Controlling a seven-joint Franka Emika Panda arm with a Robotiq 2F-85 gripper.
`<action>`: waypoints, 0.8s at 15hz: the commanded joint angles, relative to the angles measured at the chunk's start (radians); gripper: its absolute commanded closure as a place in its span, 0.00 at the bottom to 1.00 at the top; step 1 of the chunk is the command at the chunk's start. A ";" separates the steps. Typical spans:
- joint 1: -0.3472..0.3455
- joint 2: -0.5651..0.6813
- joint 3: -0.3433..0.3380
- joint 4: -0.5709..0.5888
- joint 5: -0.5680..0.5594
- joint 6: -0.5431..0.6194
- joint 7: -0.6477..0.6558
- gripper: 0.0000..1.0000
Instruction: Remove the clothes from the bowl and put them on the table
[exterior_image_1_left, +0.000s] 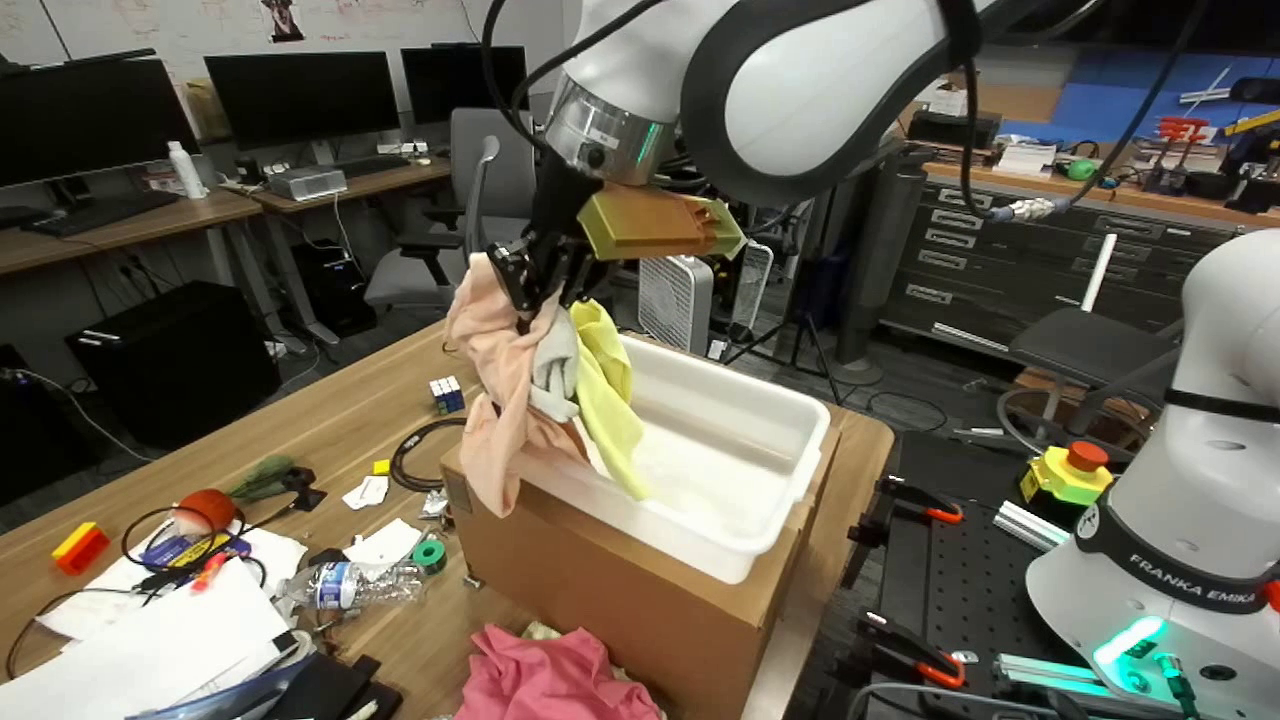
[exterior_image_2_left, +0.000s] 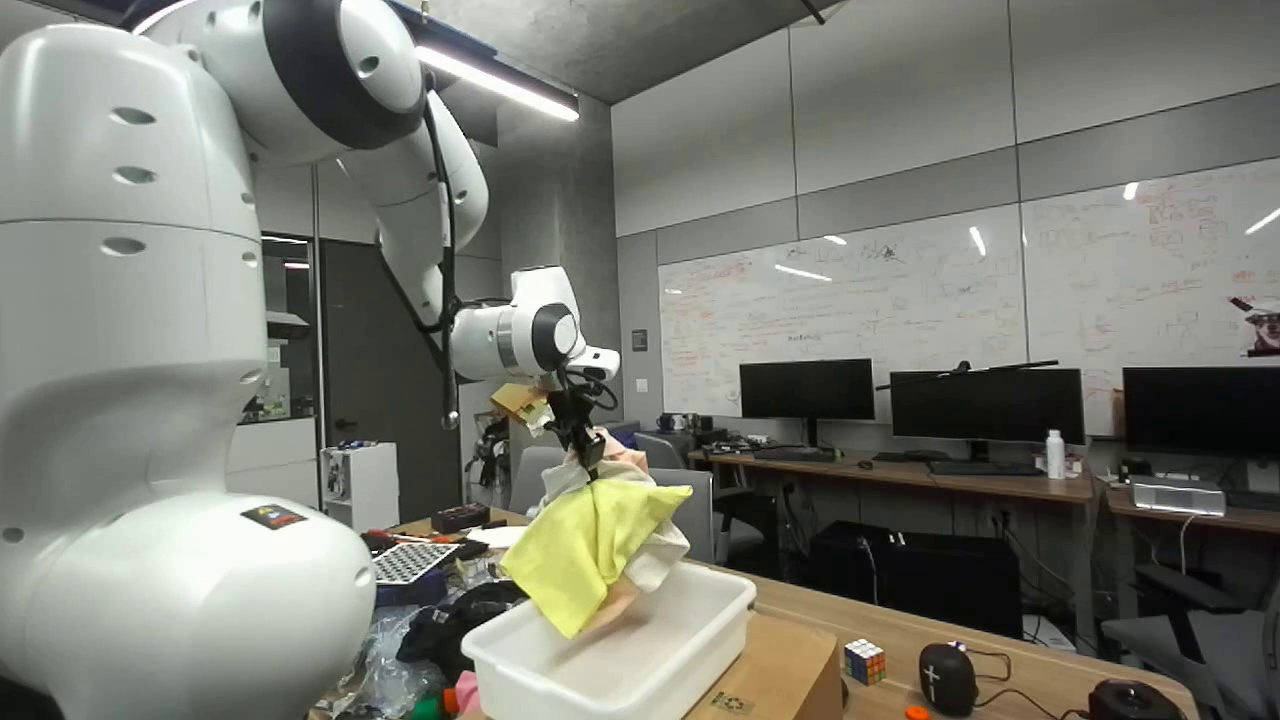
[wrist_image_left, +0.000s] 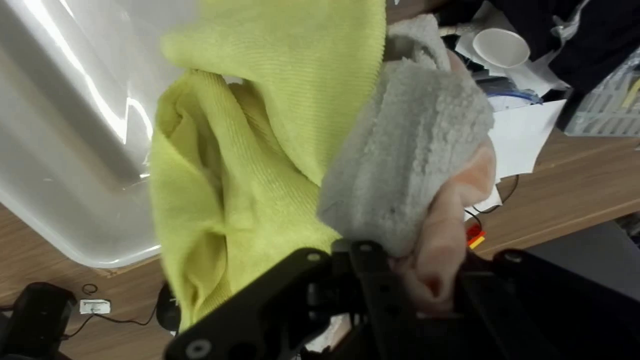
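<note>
While the gripper (exterior_image_1_left: 548, 300) hangs above one end of the white plastic tub (exterior_image_1_left: 690, 530), its fingers are clenched on a bunch of cloths. The peach cloth (wrist_image_left: 442, 235) runs between them, twisted tight there, with the tip of the grey cloth (wrist_image_left: 400, 160) pressed close by; just how the yellow cloth (wrist_image_left: 265, 185) is caught, I cannot tell.

All three hang at that end of the tub, partly over its inside. The yellow one is bright and finely ribbed — in the wrist view it falls in broad, soft folds, and in an exterior view it spreads into an angular flap with a pointed corner. The grey one is thick and fuzzy like terry towelling, doubled over between the other two. The peach one looks smoother and limp; in an exterior view its lower end dangles past the tub's wall. Whether any of them touches the rim is hard to say.

Beneath the tub is a brown cardboard box (exterior_image_1_left: 620, 590), set on the wooden table (exterior_image_1_left: 330, 430). Lower than the tub, just beside the box, a deep pink cloth (exterior_image_1_left: 560, 680) lies rumpled on the tabletop. A Rubik's cube (exterior_image_2_left: 864, 662) stands near the tub, and a clear plastic bottle (exterior_image_1_left: 350, 585) lies farther from it — near white sheets of paper (exterior_image_1_left: 170, 650).
</note>
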 joint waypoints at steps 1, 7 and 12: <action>-0.006 -0.022 0.035 0.018 0.168 -0.022 -0.138 0.90; 0.014 -0.001 0.082 0.044 0.453 -0.292 -0.411 0.90; 0.024 0.056 0.122 0.057 0.480 -0.467 -0.447 0.89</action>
